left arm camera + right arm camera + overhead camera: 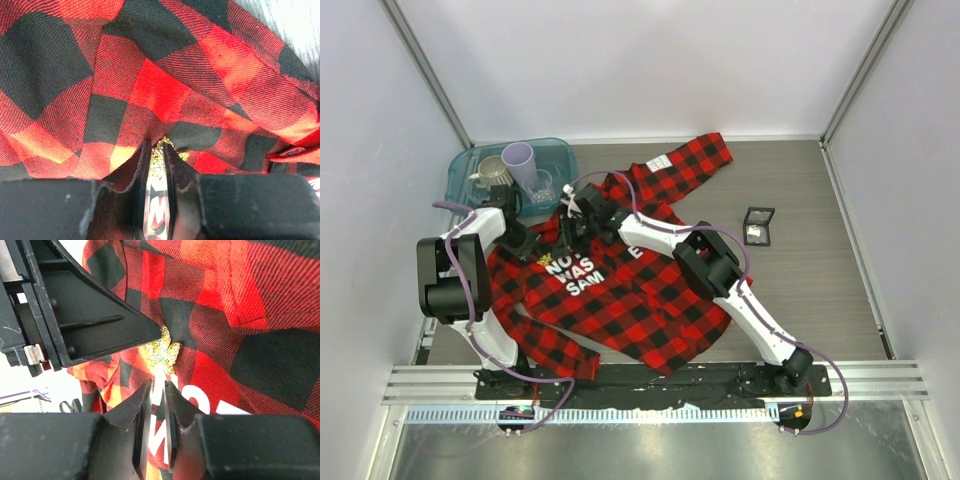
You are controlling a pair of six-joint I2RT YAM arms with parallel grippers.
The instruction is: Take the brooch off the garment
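Note:
The red-and-black plaid garment (640, 300) lies spread across the middle of the table, its white lettering (578, 272) facing up. The tiny gold brooch (542, 258) sits just above the lettering. In the left wrist view the left gripper (156, 146) has its jaws closed to a narrow slit with the glittery brooch (159, 155) just beyond the tips. In the right wrist view the brooch (165, 352) lies on the cloth (260, 340), with the left gripper's black finger (100, 325) touching its upper left edge. The right gripper (158, 385) hovers just below it, jaws nearly together and empty.
A teal bin (560, 150) at the back left holds a purple cup (518, 160) and a metal mug (492, 172). A small black square box (758, 226) lies open on the table right of the garment. Both arms meet over the shirt's upper left.

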